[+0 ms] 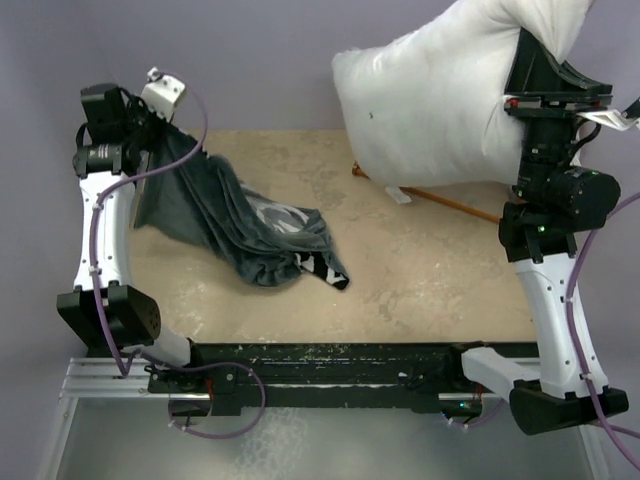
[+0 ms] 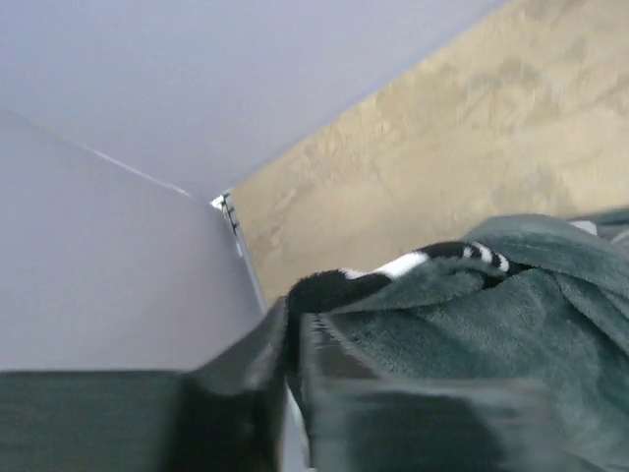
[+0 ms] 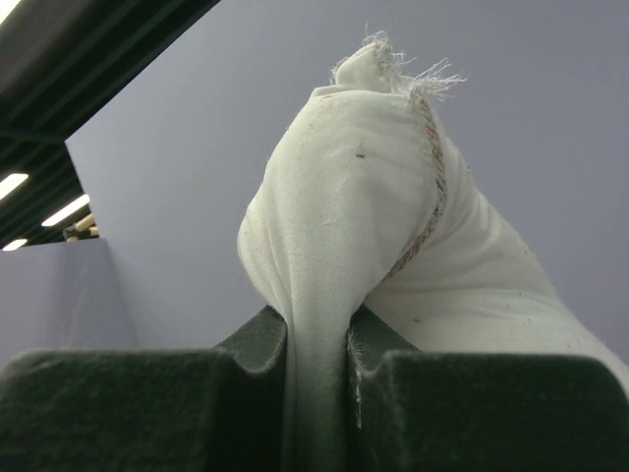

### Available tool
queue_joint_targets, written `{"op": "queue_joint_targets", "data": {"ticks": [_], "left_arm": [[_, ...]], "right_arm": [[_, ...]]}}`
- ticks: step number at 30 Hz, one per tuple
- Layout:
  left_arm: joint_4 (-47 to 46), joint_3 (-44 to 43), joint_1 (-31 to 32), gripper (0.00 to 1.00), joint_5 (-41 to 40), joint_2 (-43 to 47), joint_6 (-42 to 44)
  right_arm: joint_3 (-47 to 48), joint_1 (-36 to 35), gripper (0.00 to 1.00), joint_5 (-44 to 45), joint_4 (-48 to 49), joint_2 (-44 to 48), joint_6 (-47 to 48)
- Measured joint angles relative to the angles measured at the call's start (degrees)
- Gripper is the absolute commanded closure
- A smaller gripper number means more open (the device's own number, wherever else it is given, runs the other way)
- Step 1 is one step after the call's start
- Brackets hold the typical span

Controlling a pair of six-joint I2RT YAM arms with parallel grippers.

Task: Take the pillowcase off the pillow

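The soft pillowcase (image 1: 250, 235), plush dark grey with a black-and-white zebra-striped face, is wholly off the pillow. Its upper edge is pinched in the left gripper (image 2: 295, 339), jaws nearly closed on the fabric. The rest drapes down and lies crumpled on the left half of the mottled beige table (image 1: 430, 290). The plump plain white pillow (image 1: 430, 110) is well apart, held up over the far right. A bunched corner is clamped between the nearly closed jaws of the right gripper (image 3: 314, 339). A thin brown rod (image 1: 450, 203) lies on the table beneath the pillow.
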State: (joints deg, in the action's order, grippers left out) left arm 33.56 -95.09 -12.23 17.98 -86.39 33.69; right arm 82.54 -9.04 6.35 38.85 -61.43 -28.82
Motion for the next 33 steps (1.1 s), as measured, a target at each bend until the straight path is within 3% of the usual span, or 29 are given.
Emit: {"op": "queue_joint_targets", "data": {"ticks": [2,3,7,13,20,28,33], "left_arm": [[0.3,-4.8,2.7,0.15,-1.4,-2.0,-1.9],[0.4,-7.0,3.3,0.02,-2.1,-3.0,-2.9],[2.0,-9.2,4.0,0.01,-3.9,-5.4,-5.7],[5.3,-0.9,3.1,0.01,-5.9,-5.5,-5.7],[6.8,-0.3,-6.4,0.01,-4.5,-5.4,-6.7],[2.4,6.4,-9.8,0.01,-5.4,0.3,-7.2],[1.3,8.7,-10.3,0.01,-4.4,2.3,-8.9]], "right_arm": [[0.8,0.0,1.0,-2.1,-0.6,-0.9,-1.9],[1.4,-0.1,1.0,-3.4,-1.1,-1.6,-3.0],[3.7,-1.0,1.0,-7.5,-3.0,-4.4,-7.1],[8.0,-3.8,1.0,-11.6,-4.0,-8.9,-13.4],[16.9,-14.6,1.0,-10.8,-4.2,-16.0,-15.5],[19.8,-25.2,1.0,0.4,-4.7,-23.6,-15.6],[6.5,-25.2,1.0,13.3,-5.4,-19.6,-13.6]]}}
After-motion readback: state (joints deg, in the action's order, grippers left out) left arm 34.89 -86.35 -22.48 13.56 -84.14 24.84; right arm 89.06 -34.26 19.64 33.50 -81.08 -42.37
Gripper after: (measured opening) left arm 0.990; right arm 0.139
